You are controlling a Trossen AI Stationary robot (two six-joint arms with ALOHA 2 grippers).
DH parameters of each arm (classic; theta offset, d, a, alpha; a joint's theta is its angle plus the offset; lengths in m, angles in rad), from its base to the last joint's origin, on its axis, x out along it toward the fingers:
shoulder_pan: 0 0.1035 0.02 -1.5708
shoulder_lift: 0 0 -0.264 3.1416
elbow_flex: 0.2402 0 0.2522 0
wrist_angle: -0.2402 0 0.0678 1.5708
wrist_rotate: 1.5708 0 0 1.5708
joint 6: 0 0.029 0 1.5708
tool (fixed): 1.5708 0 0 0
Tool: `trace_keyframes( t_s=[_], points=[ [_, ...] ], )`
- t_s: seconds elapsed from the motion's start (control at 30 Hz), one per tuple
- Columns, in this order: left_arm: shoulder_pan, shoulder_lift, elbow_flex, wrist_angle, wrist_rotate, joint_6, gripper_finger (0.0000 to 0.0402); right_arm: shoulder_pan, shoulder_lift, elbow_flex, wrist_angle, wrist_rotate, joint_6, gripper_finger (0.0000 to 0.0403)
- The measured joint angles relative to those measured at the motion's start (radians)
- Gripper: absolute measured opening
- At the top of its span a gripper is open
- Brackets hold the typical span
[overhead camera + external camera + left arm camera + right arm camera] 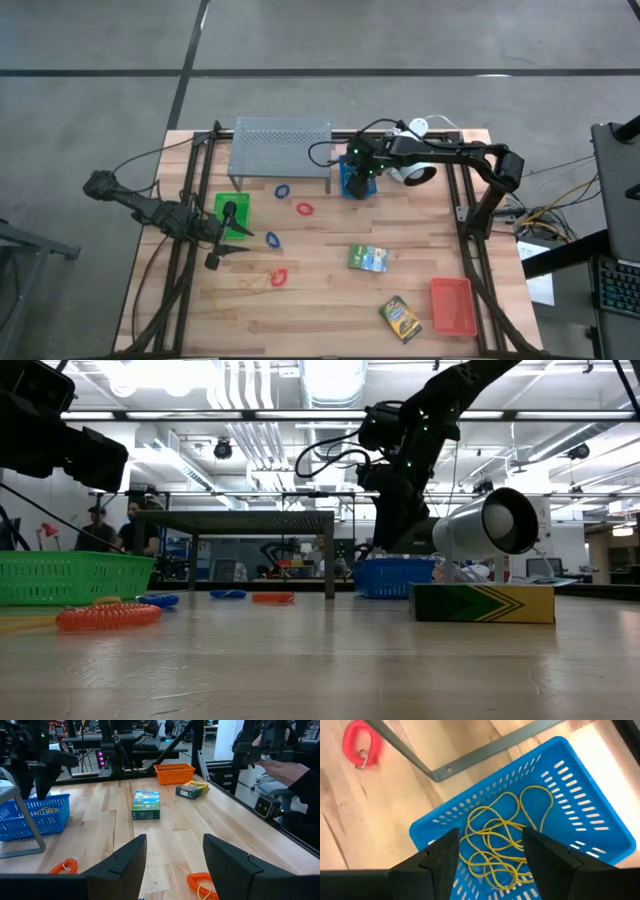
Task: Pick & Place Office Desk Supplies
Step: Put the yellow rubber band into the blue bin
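**Right gripper over the blue tray, rubber bands lying inside**

The right gripper (490,852) hangs above the blue tray (353,183), which sits near the worktop's far edge, just beside the grey perforated shelf (281,146) and the white lamp (413,172). Its jaws stand partly open with nothing between them. A tangle of thin yellow rubber bands (507,837) lies loose on the tray's slotted floor.

The left gripper (222,248) hovers near the left edge, just beside the green tray (240,205), jaws likewise parted and empty.

Still out on the wood: red coil loops (305,209) and blue coil loops (283,189) around the middle, more rubber bands (248,283) toward the near left, and two printed card boxes (368,258) toward the near right, close to the red-orange tray (452,305).

Handling, as judgement: the bands are featherlight and limp, likely to snag or drape off a finger, so pinch a bunched strand low. The coils look springy and light; take one across its ring. The boxes look stiff and light, best gripped across the narrow sides.
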Motion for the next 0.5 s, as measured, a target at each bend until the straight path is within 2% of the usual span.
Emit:
trace_keyframes(
  t_s=[0.27,0.5],
  points=[
    [0.000,0.000,0.000,0.000,0.000,0.000,0.0200,-0.001,-0.008,0.000,0.006,-0.001,0.008,0.0212],
    [0.000,0.000,0.000,0.000,0.000,0.000,0.0200,0.009,-0.109,0.004,0.029,-0.057,0.021,0.0212]
  ],
)
